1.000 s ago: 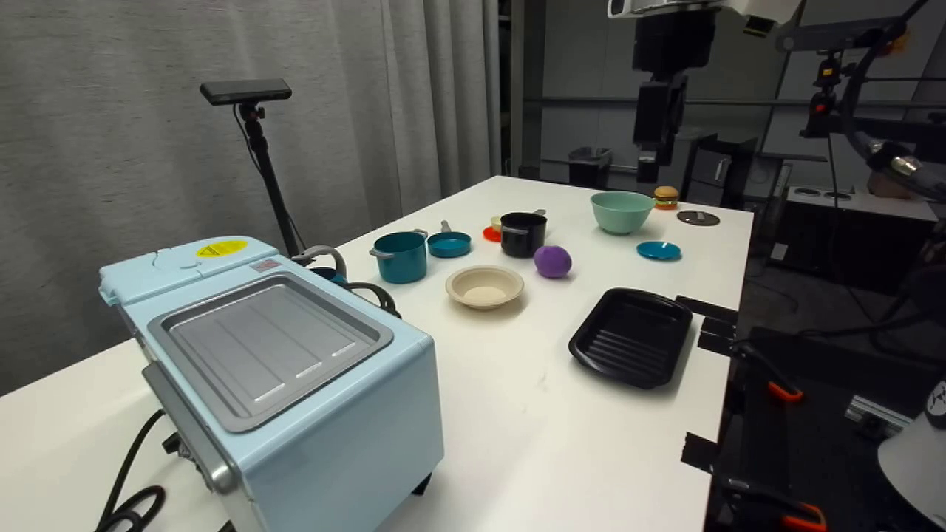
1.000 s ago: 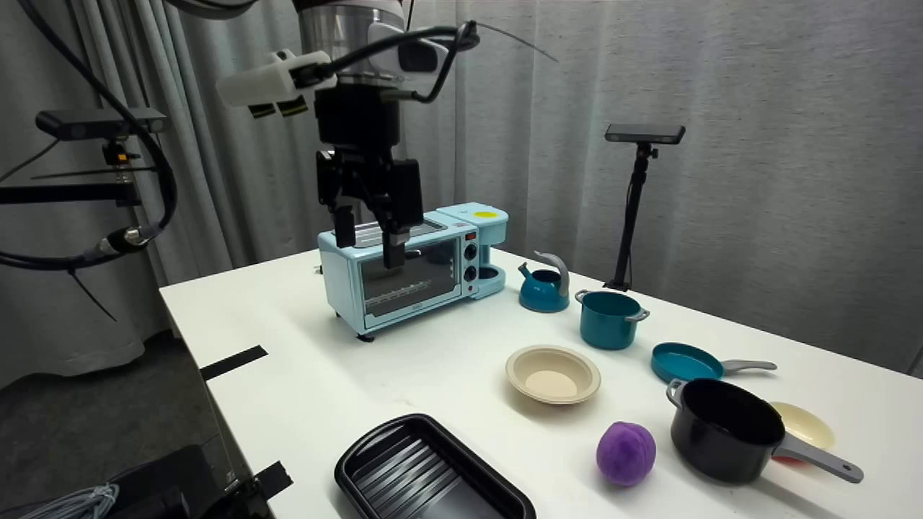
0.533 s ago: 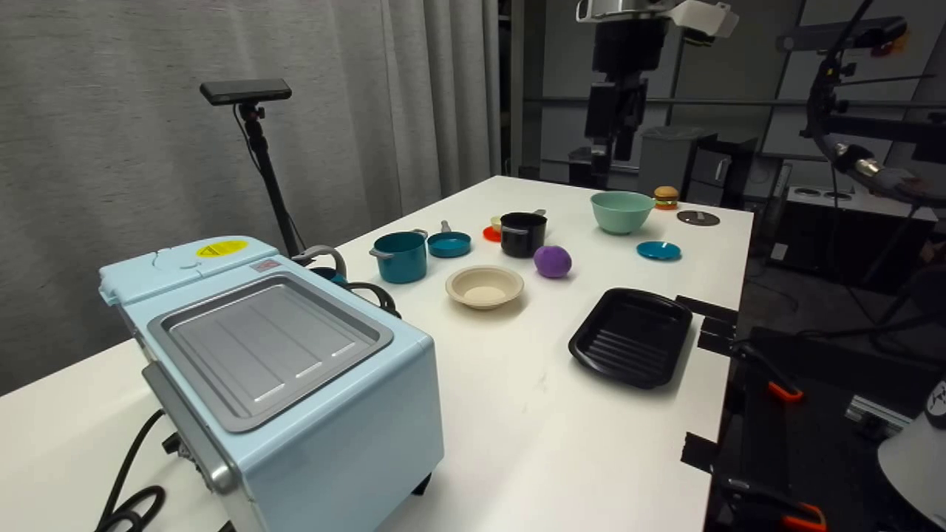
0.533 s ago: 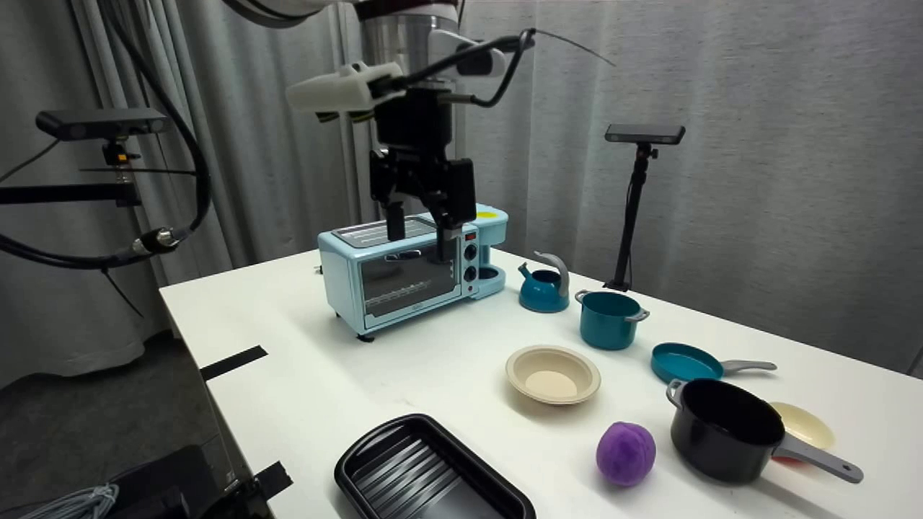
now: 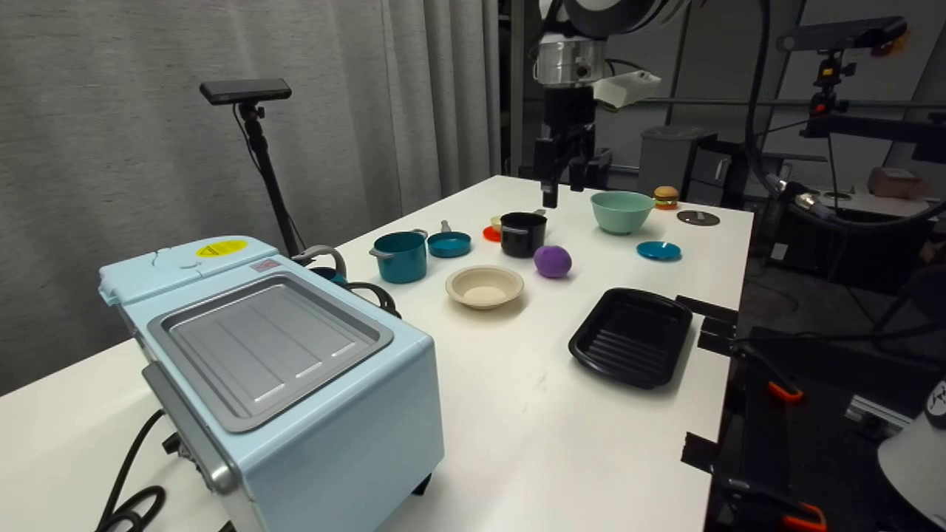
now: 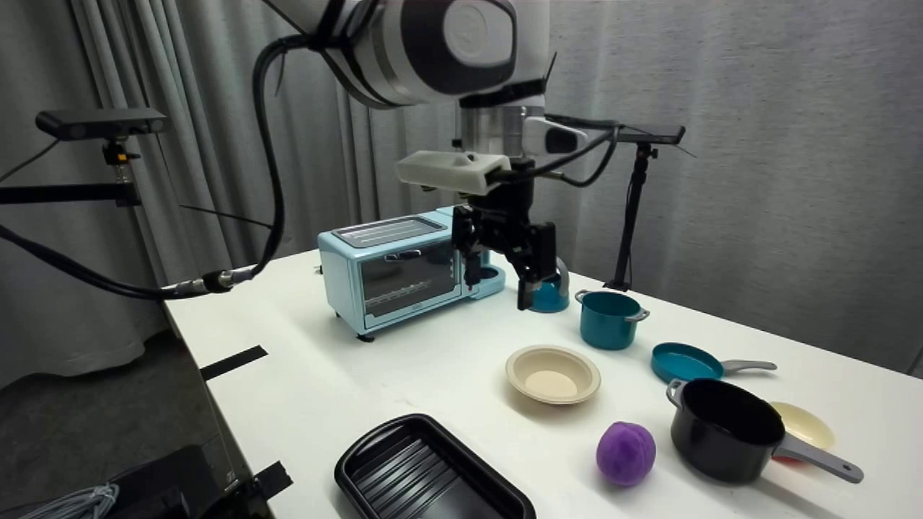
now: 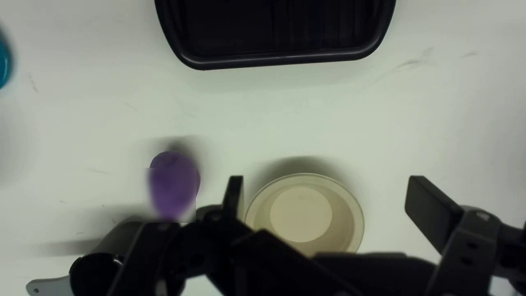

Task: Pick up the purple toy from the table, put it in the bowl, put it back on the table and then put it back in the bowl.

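Note:
The purple toy point(image 6: 626, 453) rests on the white table point(image 6: 324, 375), close to the black pot and apart from the bowl point(image 6: 553, 374), which is wide, shallow, cream-coloured and has nothing in it. High over the table hangs my gripper point(image 6: 499, 288), jaws wide apart and holding nothing; it touches neither object. In the wrist view the bowl point(image 7: 302, 213) appears far below, between the fingertips, its near part covered by the gripper's body. There the toy point(image 7: 172, 183) lies out to the left of the left finger point(image 7: 234, 193). Both exterior views show toy and bowl fully.
A black ridged tray point(image 6: 433, 476) lies near the table's edge. The black pot point(image 6: 728, 425), with its long handle, stands beside the toy. Further along are a teal pot point(image 6: 609, 317), a teal pan point(image 6: 685, 362) and a light blue toaster oven point(image 6: 393, 270). A mint bowl point(image 5: 622, 213) stands farther off.
My gripper has travelled across above the table and come lower, leftward in an exterior view and rightward in an exterior view from elsewhere. Its jaws stay apart. Toy and bowl have not moved.

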Motion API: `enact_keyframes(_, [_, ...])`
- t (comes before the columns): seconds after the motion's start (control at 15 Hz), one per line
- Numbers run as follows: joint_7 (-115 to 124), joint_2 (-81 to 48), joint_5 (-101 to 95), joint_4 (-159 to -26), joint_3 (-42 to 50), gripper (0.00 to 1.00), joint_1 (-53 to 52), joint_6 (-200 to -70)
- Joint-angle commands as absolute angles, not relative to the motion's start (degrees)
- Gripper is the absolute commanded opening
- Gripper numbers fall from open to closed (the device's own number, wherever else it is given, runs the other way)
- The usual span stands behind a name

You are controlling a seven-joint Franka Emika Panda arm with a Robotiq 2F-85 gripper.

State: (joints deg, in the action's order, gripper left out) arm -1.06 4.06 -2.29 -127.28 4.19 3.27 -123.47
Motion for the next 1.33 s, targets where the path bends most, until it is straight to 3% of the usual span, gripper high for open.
enact_keyframes(0.0, [-0.4, -5.0, -3.5, -120.5, 5.4, 1.0, 4.9, -126.1])
enact_keyframes(0.73, [2.6, -27.5, -5.8, -106.5, 8.6, 1.0, 6.1, -132.6])
enact_keyframes(1.27, [9.1, -33.5, -11.1, -104.7, 11.0, 1.0, 4.7, -133.7])
